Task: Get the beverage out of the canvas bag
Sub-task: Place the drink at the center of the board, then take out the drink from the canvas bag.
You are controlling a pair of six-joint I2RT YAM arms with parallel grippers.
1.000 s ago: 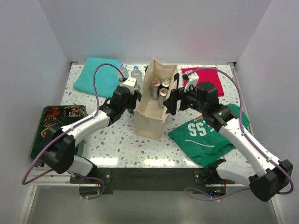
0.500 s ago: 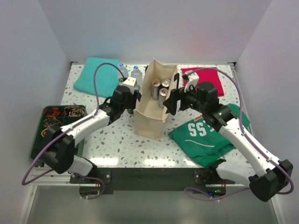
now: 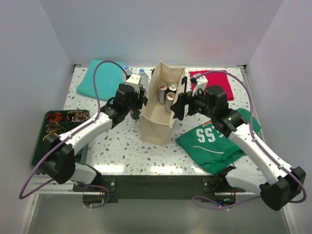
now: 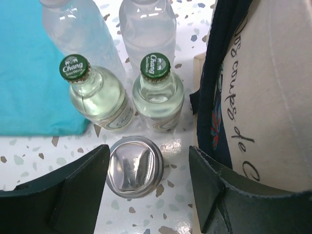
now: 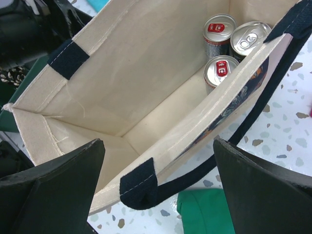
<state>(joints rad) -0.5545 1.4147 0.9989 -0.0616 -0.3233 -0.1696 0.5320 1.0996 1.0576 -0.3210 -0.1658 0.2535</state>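
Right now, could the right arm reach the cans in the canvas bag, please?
Probably yes: the canvas bag stands open, the three cans at its far end are uncovered, and the open right hand hovers at the rim. Only its wall and navy handle lie beneath.

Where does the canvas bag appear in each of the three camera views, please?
Top view: the canvas bag stands upright at the centre of the picture.
Left wrist view: the canvas bag runs down the right edge, showing its printed outer wall.
Right wrist view: the canvas bag fills the middle, seen through its open mouth, with cans at its far end.
Shared landmark: the speckled table shows in all three.
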